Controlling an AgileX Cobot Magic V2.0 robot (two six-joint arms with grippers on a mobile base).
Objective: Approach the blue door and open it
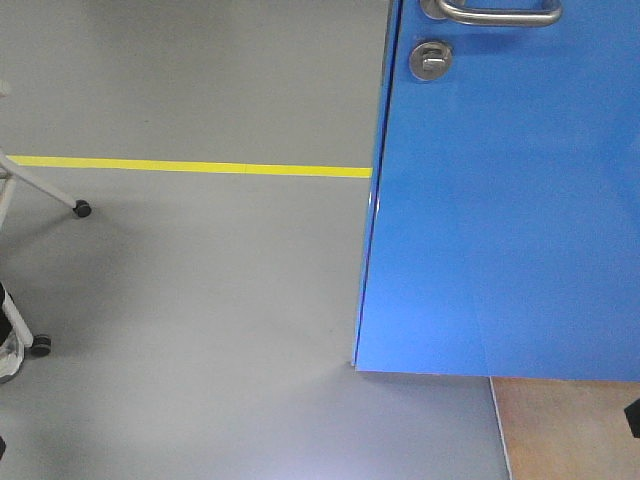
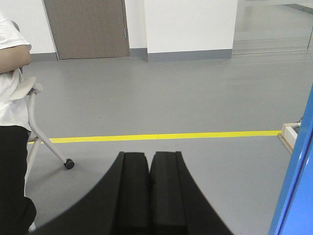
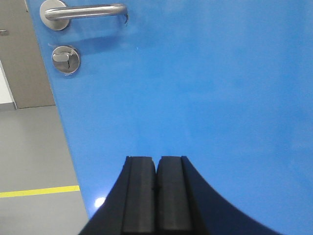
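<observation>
Facing blue door (image 3: 195,88): right gripper (image 3: 156,188) pinched closed, empty, below lever handle (image 3: 85,11), ready to reach up. Left gripper (image 2: 149,188) closed too, left of door.

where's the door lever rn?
Right wrist view: lever handle sits top-left on the blue door, directly above the thumb-turn lock, well above the shut right hand.

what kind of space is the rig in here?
Probably an indoor lab or test hall: bare grey floor with a yellow tape line, plain white walls, and a blue door whose open edge has floor beyond. A wheeled stand is nearby.
</observation>
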